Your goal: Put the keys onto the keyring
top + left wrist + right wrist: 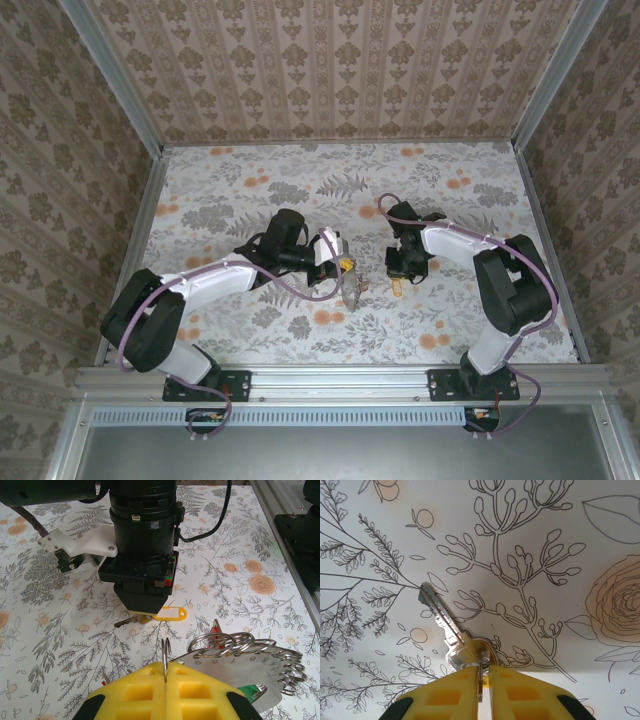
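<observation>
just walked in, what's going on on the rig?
The left gripper is shut on a thin ring at the edge of the keyring, holding it up facing the other arm. The right gripper is closing on the head end of a silver key with a yellow tag, low over the table just beyond the keyring. The key is not on the keyring yet; the two are apart.

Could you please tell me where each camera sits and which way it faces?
Top external: above and behind the bases, looking down on the table; left arm and right arm show.
Left wrist: behind the left gripper, facing the right gripper across the keyring.
Right wrist: above the right gripper, looking down at its key.
Shared: both wrist views show the key.
</observation>
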